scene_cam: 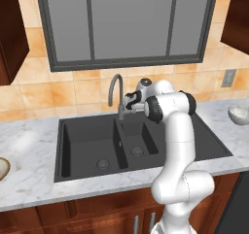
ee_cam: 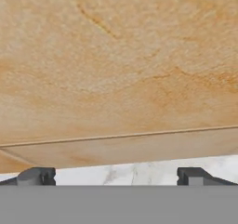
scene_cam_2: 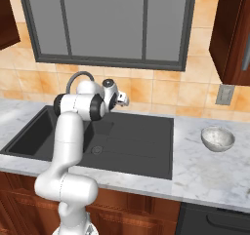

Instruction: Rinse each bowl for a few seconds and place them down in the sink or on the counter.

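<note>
Bowls are waiting at opposite ends of the white marble table (scene_cam: 34, 145), well apart from the arm. We are seeing the speckled whitish-grey bowl (scene_cam_2: 218, 138) sitting upright at three o'clock from the black sink (scene_cam_2: 141, 146). In the left base view the tan-rimmed bowl (scene_cam: 3, 168) is peeking in at nine o'clock, cut off by the frame edge. Neither is wet or in the basin, so we are judging the rinsing as not yet begun. The pincer (ee_cam: 116, 176) is standing wide and released, grasping nothing, facing the orange wall tiles (ee_cam: 116, 56) just behind the sink beside the grey tap (scene_cam: 115, 94). We are guessing it is placed there to turn on the water.
</note>
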